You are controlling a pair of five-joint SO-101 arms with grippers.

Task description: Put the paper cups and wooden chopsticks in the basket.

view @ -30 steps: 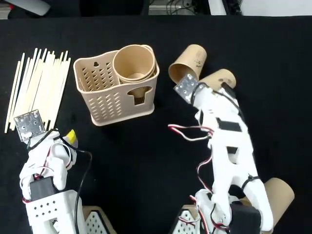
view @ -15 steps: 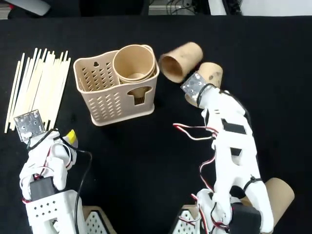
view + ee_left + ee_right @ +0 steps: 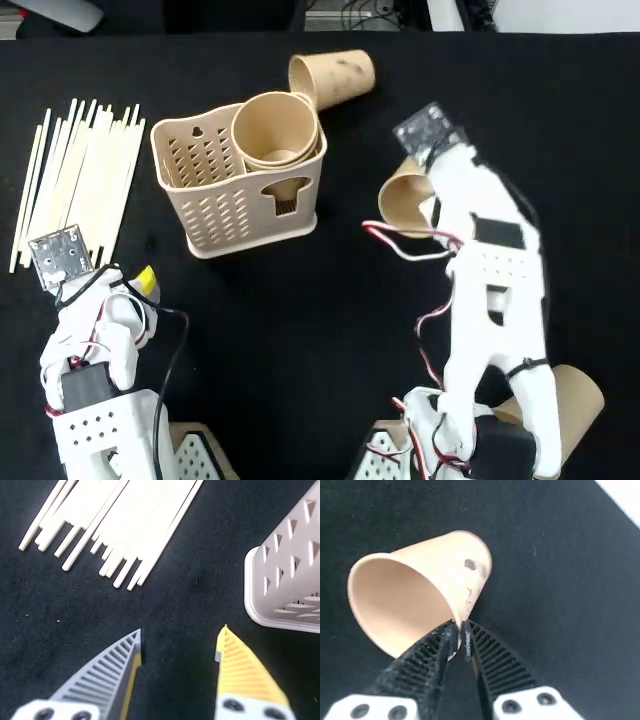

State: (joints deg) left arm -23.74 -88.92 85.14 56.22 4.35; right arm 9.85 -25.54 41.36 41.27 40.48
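Observation:
The beige basket (image 3: 238,190) stands left of the table's middle with paper cups (image 3: 276,128) nested inside; its corner (image 3: 285,580) shows in the left wrist view. One paper cup (image 3: 332,78) lies on its side behind the basket. My right gripper (image 3: 462,627) is shut on the wall of another paper cup (image 3: 420,600), which sits under the right arm (image 3: 405,203) to the right of the basket. Wooden chopsticks (image 3: 75,180) lie in a loose bundle at the far left (image 3: 120,525). My left gripper (image 3: 180,645) is open over bare cloth, just short of the chopsticks' ends.
A third loose paper cup (image 3: 575,400) lies at the near right beside the right arm's base. A black cloth (image 3: 300,320) covers the table, with open room between the two arms in front of the basket.
The right arm shut its gripper, rose a little and turned, and its cup now points mouth-left under the arm. The other loose cup rolled left and away, ending behind the basket. The left arm stayed still.

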